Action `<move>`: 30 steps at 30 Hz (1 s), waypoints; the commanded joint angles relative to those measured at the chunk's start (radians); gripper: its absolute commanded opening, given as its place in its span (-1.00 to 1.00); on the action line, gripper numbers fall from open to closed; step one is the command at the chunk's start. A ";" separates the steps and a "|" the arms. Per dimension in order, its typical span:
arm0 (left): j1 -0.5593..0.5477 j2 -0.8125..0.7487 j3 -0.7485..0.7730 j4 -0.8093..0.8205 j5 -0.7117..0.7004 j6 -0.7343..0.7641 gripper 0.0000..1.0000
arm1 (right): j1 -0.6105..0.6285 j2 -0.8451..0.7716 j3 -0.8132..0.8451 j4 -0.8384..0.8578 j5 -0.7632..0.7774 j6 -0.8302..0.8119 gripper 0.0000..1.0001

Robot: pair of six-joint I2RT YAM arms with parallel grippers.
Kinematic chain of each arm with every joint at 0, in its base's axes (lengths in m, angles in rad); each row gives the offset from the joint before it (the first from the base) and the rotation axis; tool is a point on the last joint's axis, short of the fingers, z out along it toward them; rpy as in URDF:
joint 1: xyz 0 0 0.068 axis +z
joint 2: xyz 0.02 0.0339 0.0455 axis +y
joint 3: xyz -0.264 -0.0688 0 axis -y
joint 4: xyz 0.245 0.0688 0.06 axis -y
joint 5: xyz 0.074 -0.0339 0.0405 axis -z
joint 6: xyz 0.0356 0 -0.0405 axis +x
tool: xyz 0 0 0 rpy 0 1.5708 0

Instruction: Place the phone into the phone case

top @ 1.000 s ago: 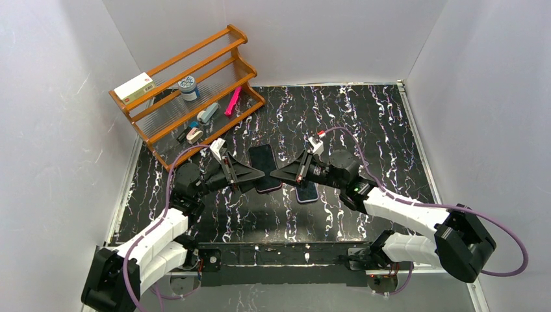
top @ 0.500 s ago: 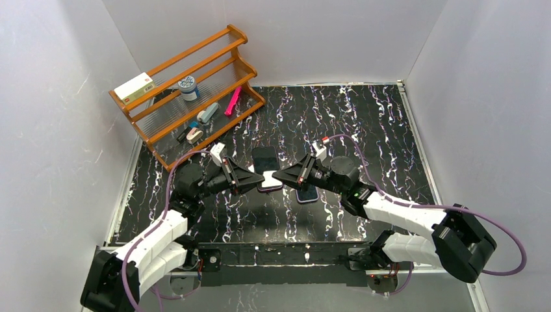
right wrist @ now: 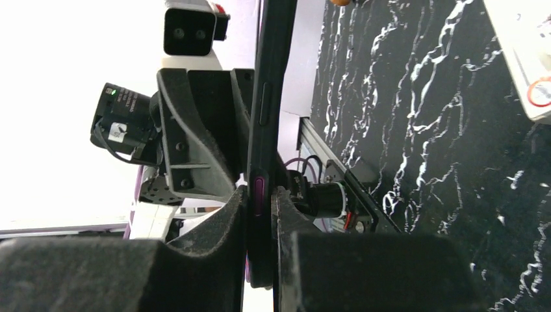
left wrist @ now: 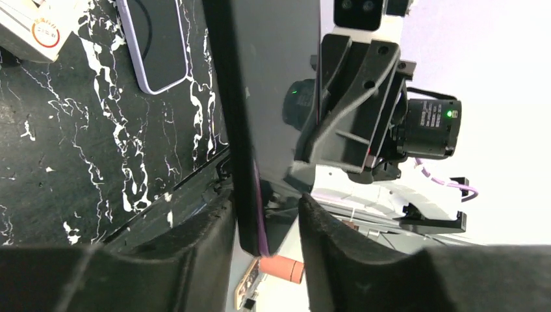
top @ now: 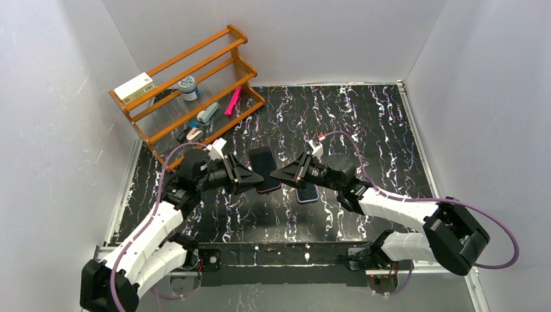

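Phone (top: 263, 169) sits over the middle of the tabletop (top: 364, 117) in the overhead view, dark face up, long axis running near-to-far. It is held between the left gripper (top: 260, 177) and the right gripper (top: 273, 175). What is probably a second, lavender-rimmed phone lies just beside it.

From the left wrist, the jaws straddle its edge, slightly apart.

From the right wrist, the jaws clamp it.

This looks like fitting the phone into its black case. The next move calls for pressing the phone's edges fully in.

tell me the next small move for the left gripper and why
Probably close the left gripper on the phone: its fingers straddle the phone's end with a gap on one side, so only the right gripper looks clamped on it.
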 commanded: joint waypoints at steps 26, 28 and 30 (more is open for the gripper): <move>-0.001 0.002 -0.148 0.107 -0.055 -0.099 -1.00 | -0.019 0.079 0.000 0.133 -0.002 0.063 -0.67; -0.001 0.007 -0.104 -0.036 -0.102 -0.015 -1.00 | -0.020 0.099 0.020 0.117 -0.038 0.028 -0.62; -0.001 0.013 -0.080 -0.095 -0.113 0.019 -1.00 | -0.023 0.108 0.040 0.088 -0.062 -0.017 -0.78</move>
